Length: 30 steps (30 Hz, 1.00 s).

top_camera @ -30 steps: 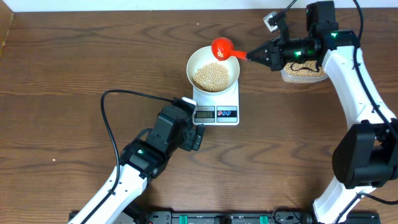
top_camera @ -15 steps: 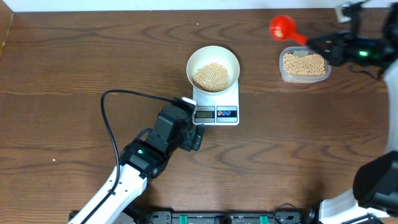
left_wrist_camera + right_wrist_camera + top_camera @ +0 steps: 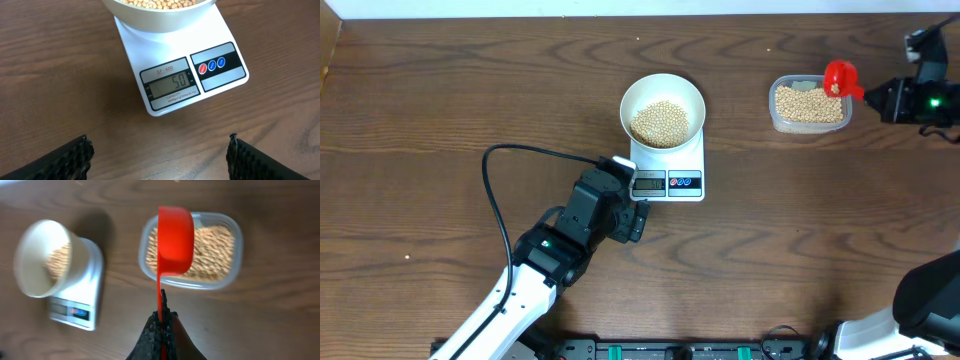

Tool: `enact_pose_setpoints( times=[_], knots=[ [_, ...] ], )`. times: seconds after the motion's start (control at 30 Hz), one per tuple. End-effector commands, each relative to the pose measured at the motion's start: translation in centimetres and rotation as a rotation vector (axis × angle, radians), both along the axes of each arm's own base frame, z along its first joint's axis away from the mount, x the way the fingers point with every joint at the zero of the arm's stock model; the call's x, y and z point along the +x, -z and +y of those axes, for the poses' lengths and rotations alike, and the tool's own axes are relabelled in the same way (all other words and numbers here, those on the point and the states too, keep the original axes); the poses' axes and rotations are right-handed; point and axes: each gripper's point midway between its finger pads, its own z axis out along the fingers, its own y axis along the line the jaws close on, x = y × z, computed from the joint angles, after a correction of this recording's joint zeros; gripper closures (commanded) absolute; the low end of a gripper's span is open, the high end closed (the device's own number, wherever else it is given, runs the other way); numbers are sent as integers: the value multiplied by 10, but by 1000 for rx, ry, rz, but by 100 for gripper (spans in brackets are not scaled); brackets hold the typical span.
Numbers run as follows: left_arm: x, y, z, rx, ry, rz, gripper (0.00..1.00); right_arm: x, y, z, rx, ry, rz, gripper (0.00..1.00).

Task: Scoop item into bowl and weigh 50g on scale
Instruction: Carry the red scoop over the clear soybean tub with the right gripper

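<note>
From overhead, we see the white bowl sitting on the far part of the scale, at the middle of the wooden table. A pile of pale beans lies in the bowl. To the right, well apart from the scale, stands a clear tub with more beans in it. The right gripper reaches in from the right edge, clamped on the handle of a red scoop whose cup overlaps the tub's far right corner. The left gripper sits just left of the scale's near end, its jaws spread wide and holding nothing. A black cable loops behind its arm.

In the left wrist view, we see the two dark fingertips far apart at the bottom corners, with bare table between them. Beyond them lies the scale, its display reading 50, with red and blue buttons to the right. The bowl's lower wall fills the top edge.

In the right wrist view, which is slightly blurred, the fingers are pressed together on the scoop's thin handle. The cup hangs over the left part of the tub, above its beans. From overhead, we can see that the scoop carries a few. The bowl and scale stand to the left.
</note>
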Motion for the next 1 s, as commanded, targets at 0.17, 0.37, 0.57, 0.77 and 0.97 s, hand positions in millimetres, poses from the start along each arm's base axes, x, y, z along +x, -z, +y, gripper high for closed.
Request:
enact_pose_setpoints(
  times=[0.17,0.37,0.57,0.77,0.97],
  knots=[
    [1,0,1,8,-2,-1,12,5,8,-3,-371,58,63,99],
    [1,0,1,8,-2,-1,12,13,5,7,-599,70,59,98],
    [1,0,1,8,-2,-1,12,14,-3,15,-767,88,51,98],
    [1,0,1,8,-2,-1,12,16,-8,18,-797,148,38,98],
    [1,0,1,8,-2,-1,12,18,-3,36,-639,195,32,99]
  ],
)
